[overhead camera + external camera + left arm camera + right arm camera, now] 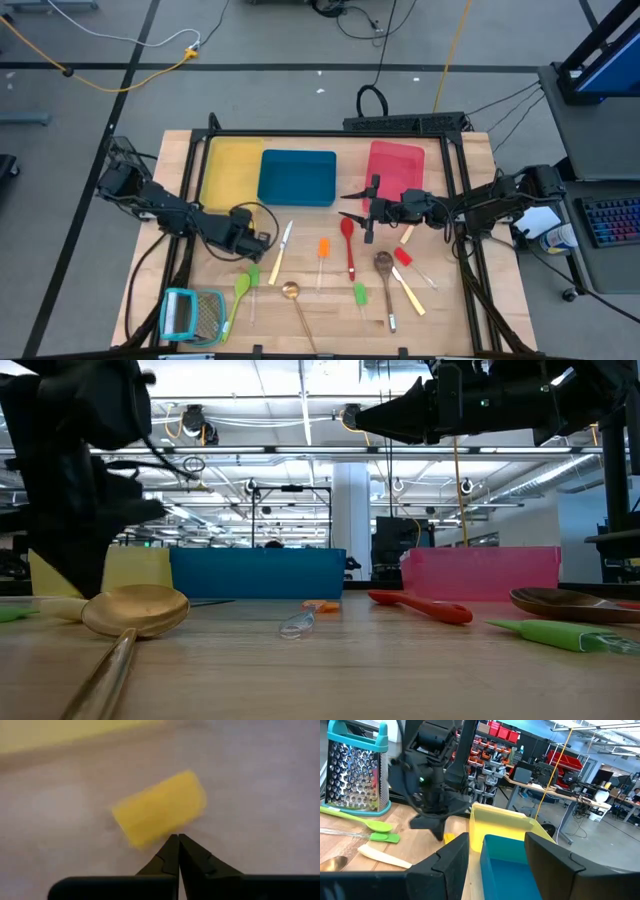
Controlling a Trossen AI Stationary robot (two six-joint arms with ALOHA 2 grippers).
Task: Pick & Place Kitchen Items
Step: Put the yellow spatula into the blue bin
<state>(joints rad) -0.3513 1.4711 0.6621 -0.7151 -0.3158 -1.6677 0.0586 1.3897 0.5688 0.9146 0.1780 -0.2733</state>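
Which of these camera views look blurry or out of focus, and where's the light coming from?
Left wrist view: the small yellow tool beyond the shut left gripper is soft and out of focus, as is the table. Low view: the nearby brass spoon bowl and green spatula are fairly sharp, while ceiling strip lights glow bright behind. High view: evenly lit, faint shadows. Right wrist view: the open right gripper is dark against a bright room.

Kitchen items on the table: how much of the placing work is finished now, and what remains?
Nothing looks done: the yellow tray, blue tray and red tray show empty. In hand: the left hand is shut, its tips just short of a small yellow tool, apparently not gripping it; the right hand hangs open and empty near the red tray. Left: every utensil, like the red spoon and brass spoon, lies on the table.
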